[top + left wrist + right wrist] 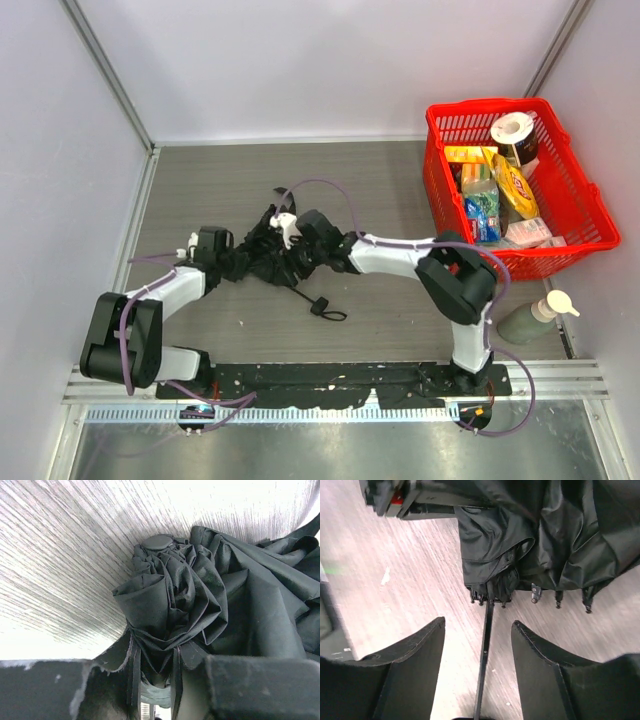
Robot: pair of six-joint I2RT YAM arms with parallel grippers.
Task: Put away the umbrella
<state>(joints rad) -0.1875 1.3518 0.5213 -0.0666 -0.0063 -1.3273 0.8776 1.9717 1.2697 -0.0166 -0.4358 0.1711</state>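
The black umbrella [268,245] lies crumpled in the middle of the table, between my two grippers. Its thin shaft runs toward the near side to a small handle with a strap loop [325,310]. My left gripper [235,262] meets the bundle from the left. In the left wrist view, bunched canopy folds [175,595] fill the space between its fingers [260,685], below the round top cap [157,542]. My right gripper [300,248] comes in from the right. In the right wrist view it [477,625] stands open astride the shaft [484,650] without touching it, with the canopy's rib tips [535,599] just ahead.
A red basket [480,105] full of groceries stands at the back right. A green pump bottle [525,322] stands near the right arm's base. Grey walls close in the left, far and right sides.
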